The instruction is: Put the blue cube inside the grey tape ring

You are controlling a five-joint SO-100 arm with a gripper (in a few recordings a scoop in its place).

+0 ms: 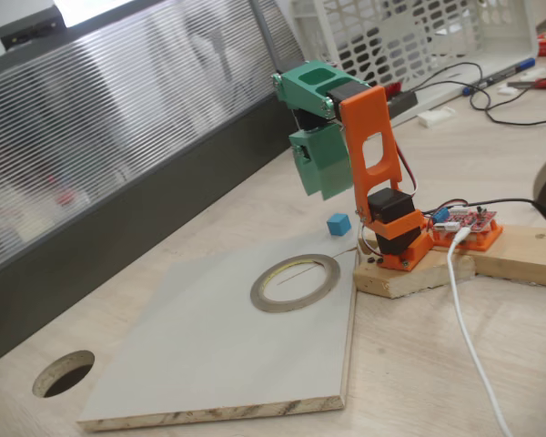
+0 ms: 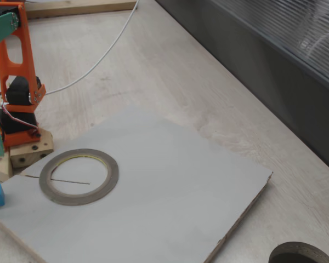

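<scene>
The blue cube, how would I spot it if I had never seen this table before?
Find the pale grey board lying on the wooden table, with the grey tape ring flat on it near the orange and green arm. On the board's far corner, beside the arm's base, sits the blue cube. It is the one small bright sky-blue block there, outside the ring.
</scene>
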